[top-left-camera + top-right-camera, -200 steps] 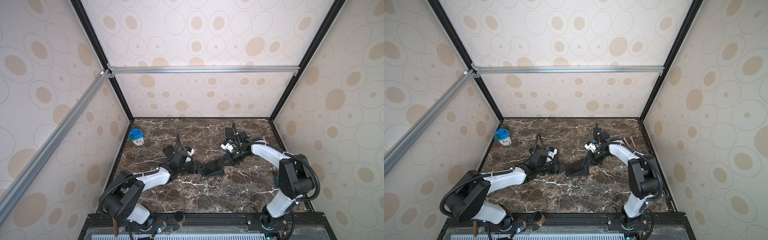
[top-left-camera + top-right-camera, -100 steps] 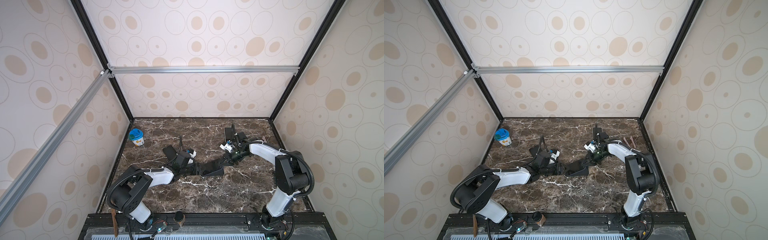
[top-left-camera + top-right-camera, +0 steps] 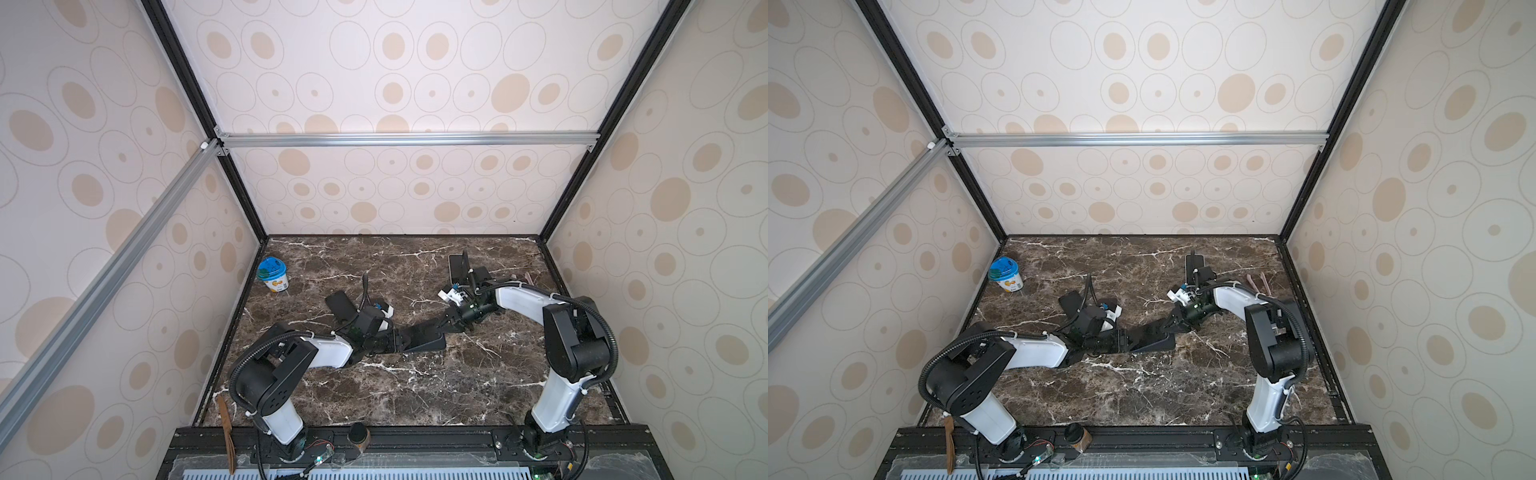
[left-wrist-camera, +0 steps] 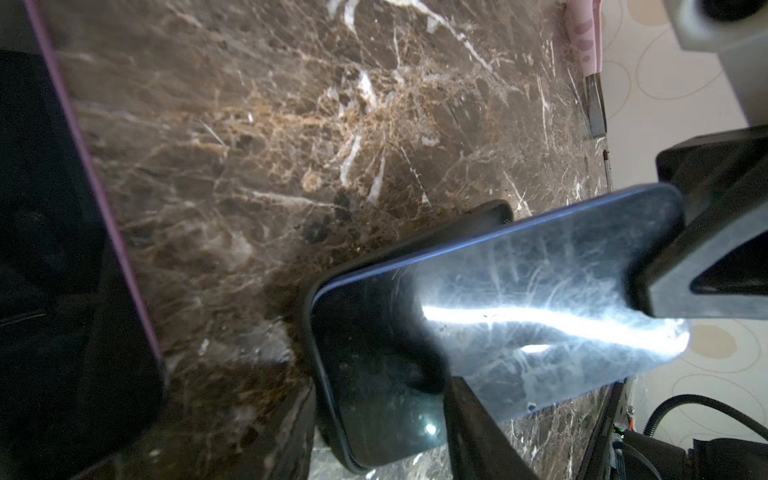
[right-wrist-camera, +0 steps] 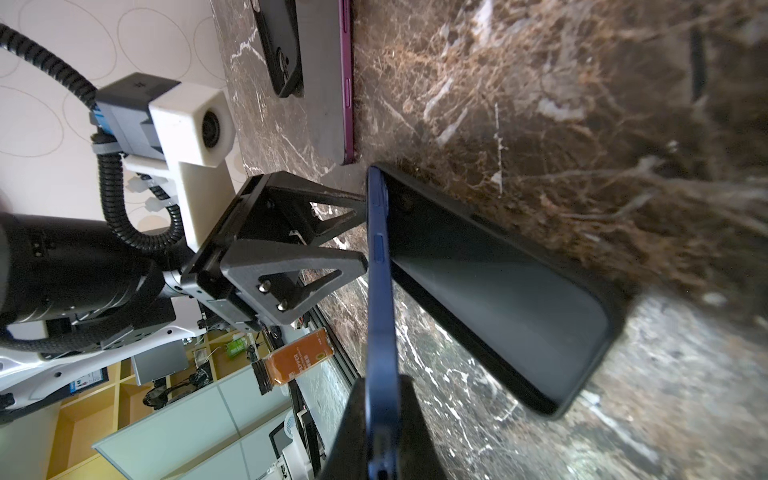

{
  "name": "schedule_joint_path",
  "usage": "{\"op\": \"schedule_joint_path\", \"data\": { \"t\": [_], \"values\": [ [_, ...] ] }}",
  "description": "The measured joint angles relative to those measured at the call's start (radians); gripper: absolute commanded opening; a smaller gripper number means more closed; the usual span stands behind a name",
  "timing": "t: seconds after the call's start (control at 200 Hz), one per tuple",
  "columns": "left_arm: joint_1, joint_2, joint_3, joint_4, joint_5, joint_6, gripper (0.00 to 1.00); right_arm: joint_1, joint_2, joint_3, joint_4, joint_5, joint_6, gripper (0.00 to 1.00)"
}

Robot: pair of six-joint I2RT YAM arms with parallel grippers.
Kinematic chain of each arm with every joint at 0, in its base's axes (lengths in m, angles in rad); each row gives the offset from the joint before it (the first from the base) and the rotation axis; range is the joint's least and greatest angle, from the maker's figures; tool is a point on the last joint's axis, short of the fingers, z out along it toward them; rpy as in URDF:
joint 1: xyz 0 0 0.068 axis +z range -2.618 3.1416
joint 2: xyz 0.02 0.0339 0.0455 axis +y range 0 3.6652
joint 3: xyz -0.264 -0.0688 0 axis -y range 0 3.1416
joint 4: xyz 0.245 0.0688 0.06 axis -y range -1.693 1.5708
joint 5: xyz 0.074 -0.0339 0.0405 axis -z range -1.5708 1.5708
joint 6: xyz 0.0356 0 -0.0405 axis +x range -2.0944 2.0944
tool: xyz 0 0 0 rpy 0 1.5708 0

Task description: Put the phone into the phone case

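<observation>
At table centre, phone (image 3: 420, 333): blue-edged and tilted. Its low end sits in the case on the side of the left arm. Its high end points toward the right of the frame.
Phone case (image 5: 519, 299): black, lying hollow side up on the table (image 3: 415, 395) directly under the phone. In the right wrist view most of the hollow is uncovered. The phone meets it only at the far end.
Right gripper (image 5: 382, 399): fingers clenched across the phone's thickness at the raised end, and this grip sets the tilt.
Left gripper (image 5: 362, 232): at the seated end, left of centre in both top views. The fingers are parted with their tips at the phone's side, and they clamp nothing that I can see.
Step in hand: seating, by my reading. One end is in and the other is held above the case like a hinge.
Next move calls for: bringing the raised end down into the hollow. The low end must be kept from sliding out, which looks like the left fingers' job. The right fingers cover the end that has to drop inside the rim, so they must let go or shift before it can be pressed home.
Purple-edged phone (image 5: 347, 83), spare black case (image 5: 282, 45): upper left of the right wrist view, near the left arm and apart from the work.
Blue-lidded tub (image 3: 272, 276): left edge of the table, well apart.
</observation>
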Motion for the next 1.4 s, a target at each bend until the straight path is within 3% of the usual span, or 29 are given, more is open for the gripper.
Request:
{"op": "schedule_joint_path", "data": {
  "t": [0.18, 0.27, 0.545, 1.03, 1.401],
  "values": [
    [0.000, 0.002, 0.000, -0.004, -0.011, -0.005, 0.43, -0.006, 0.005, -0.021, 0.018, -0.003, 0.011, 0.09],
    [0.000, 0.002, -0.001, -0.004, -0.013, -0.006, 0.43, -0.006, 0.005, -0.026, 0.021, 0.012, 0.011, 0.16],
    [-0.001, 0.002, -0.001, 0.003, -0.009, -0.006, 0.40, -0.003, 0.022, -0.059, -0.005, 0.198, 0.012, 0.30],
    [-0.004, 0.002, -0.045, 0.067, 0.001, -0.020, 0.37, 0.022, 0.005, -0.050, -0.049, 0.310, 0.012, 0.34],
    [-0.004, 0.002, -0.045, 0.063, 0.003, -0.020, 0.35, 0.067, -0.037, -0.011, -0.105, 0.416, 0.011, 0.28]
  ]
}}
